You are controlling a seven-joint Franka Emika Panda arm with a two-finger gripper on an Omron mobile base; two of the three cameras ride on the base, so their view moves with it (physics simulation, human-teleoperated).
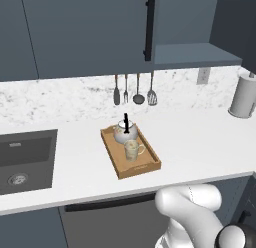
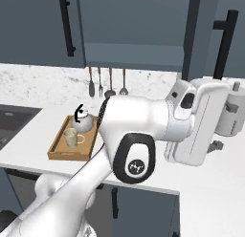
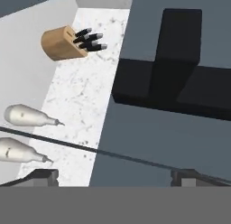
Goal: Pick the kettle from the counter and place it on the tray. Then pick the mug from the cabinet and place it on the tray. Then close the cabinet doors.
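While I watch the left base view, the kettle [image 1: 125,132] and mug [image 1: 132,150] both sit on the tray [image 1: 148,168] on the counter [image 1: 200,142]. From the right base view, one cabinet door [image 2: 213,37] stands open, its bar handle [image 2: 223,42] upright. Through the hand view, my gripper [image 3: 115,177] is spread wide at that handle [image 3: 180,78] (long axis crossing the picture). I judge a fingertip could snag the bar.

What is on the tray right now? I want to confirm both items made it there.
On the tray stand the kettle and the mug. The tray floor beneath them is hidden.
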